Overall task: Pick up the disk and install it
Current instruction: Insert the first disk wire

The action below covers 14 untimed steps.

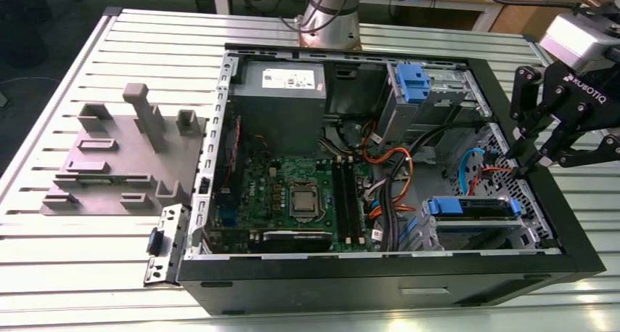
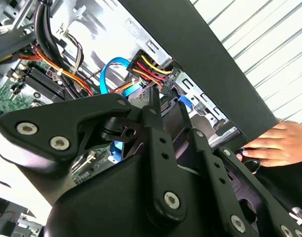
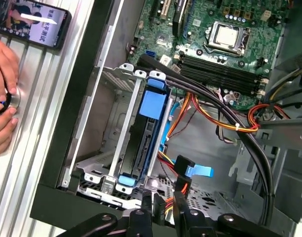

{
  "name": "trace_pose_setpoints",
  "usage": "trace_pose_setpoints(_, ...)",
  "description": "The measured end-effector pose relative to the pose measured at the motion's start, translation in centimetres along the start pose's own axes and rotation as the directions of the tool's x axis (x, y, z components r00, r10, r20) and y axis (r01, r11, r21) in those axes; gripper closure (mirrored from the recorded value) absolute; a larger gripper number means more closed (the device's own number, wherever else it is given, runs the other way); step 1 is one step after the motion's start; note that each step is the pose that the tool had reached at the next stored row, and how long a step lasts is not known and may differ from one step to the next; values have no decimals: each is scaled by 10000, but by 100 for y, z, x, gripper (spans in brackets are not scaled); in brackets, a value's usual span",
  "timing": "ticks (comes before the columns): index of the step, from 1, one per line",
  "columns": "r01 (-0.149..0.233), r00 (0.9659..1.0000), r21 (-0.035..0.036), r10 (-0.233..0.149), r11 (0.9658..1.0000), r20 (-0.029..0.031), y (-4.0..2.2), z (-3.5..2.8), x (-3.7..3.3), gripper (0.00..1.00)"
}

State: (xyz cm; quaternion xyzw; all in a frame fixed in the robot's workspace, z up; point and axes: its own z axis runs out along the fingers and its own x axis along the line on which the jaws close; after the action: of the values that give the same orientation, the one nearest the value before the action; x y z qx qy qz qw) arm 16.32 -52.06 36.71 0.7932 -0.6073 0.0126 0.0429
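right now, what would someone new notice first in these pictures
The open computer case on the slatted table, its green motherboard bare and orange and black cables looping across. Next, the disk with blue rails in the drive cage, at the exterior view's lower right; the first wrist view shows it seated between the cage walls. The black claw hangs over the case's right edge, and a person's hand rests on the table beside the case.
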Motion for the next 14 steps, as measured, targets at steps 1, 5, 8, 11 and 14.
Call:
trace_pose_setpoints(1, 2, 10000, -50, -2, 10000, -40, -9, 5, -4, 69)
trace_pose_setpoints(5, -3, 9996, -229, -4, 9997, -293, -50, 20, -35, 69)
trace_pose_setpoints(8, -5, 9988, -358, -12, 9994, -480, -72, 36, -46, 69)
trace_pose_setpoints(11, 40, 9985, -425, -63, 9991, -547, -78, 52, -50, 69)
trace_pose_setpoints(14, 54, 9984, -475, -80, 9989, -558, -97, 67, -66, 69)
